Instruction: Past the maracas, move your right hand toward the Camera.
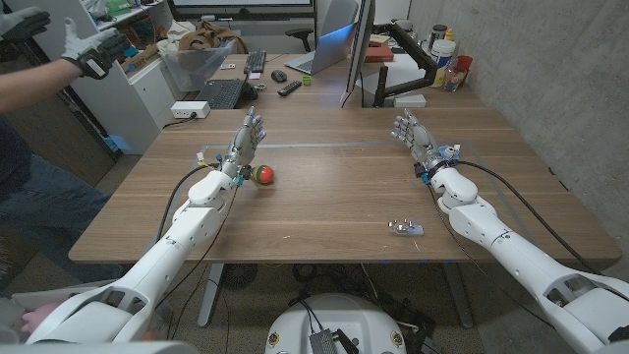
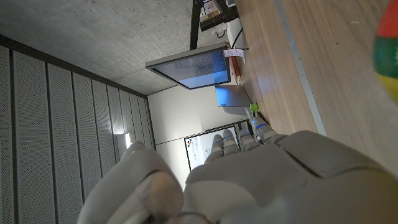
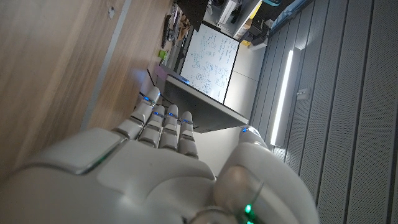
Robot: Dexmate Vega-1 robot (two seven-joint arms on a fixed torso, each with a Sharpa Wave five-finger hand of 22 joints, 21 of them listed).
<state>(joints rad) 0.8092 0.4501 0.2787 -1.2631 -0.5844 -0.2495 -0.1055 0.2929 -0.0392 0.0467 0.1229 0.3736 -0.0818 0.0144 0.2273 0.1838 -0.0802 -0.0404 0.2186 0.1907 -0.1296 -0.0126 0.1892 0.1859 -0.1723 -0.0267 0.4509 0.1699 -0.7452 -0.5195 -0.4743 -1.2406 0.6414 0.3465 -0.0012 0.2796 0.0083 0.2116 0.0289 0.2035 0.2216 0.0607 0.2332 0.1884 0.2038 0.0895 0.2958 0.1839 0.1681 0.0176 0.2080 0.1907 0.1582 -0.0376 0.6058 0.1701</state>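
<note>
A round maraca (image 1: pixel 262 175), red with green and yellow, lies on the wooden table (image 1: pixel 334 187) left of centre. Its coloured edge also shows in the left wrist view (image 2: pixel 388 56). My left hand (image 1: pixel 246 135) stands just behind and left of it, fingers apart and pointing away, holding nothing. My right hand (image 1: pixel 409 131) stands at the table's right side, fingers straight and apart, empty. A small white and blue object (image 1: pixel 404 228), possibly the camera, lies near the front edge, well in front of the right hand. Both hands' palms show in the left wrist view (image 2: pixel 249 180) and right wrist view (image 3: pixel 168 162).
Behind the table stand a monitor (image 1: pixel 356 49), a laptop (image 1: pixel 324 54), a keyboard (image 1: pixel 255 63) and a monitor arm (image 1: pixel 413 59). Cups (image 1: pixel 447 59) stand at the back right. A white box (image 1: pixel 189 110) sits at the back left corner. A person's gloved hand (image 1: pixel 84 47) reaches in at far left.
</note>
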